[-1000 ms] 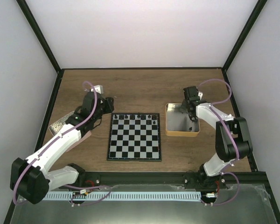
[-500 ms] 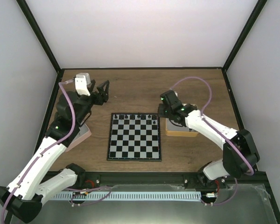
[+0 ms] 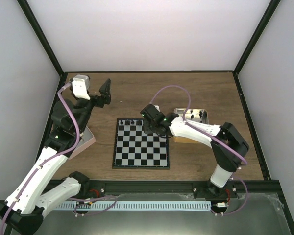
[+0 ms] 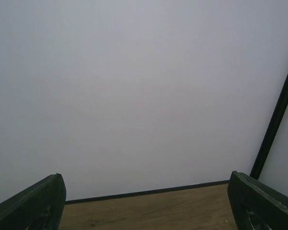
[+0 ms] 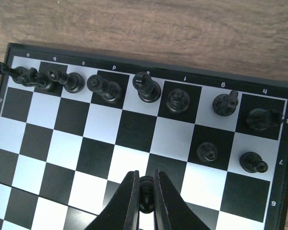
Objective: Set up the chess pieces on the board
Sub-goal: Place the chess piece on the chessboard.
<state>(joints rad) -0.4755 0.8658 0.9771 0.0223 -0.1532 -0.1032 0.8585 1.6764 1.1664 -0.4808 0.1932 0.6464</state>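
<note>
Eight chess pieces [image 5: 146,87] are crowding the board [image 5: 53,148]'s far row, and two more are standing in the next row at the right end, leaving little room there. The nearer rows are lying open. The right pincer [image 5: 145,178], closed on one chess piece [image 5: 145,192], is hovering over the far half, its arm stretching across the tin [image 3: 182,139]. The left pincer [image 3: 105,92], jaws apart, is hanging above bare tabletop [image 3: 137,93], well apart from the board.

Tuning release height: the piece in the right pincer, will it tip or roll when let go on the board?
Probably tips easily: the piece in the right pincer looks narrow, smaller than one square. Likely light, so the opening pincer could drag it. If it falls, its round body may roll on the flat board.
</note>
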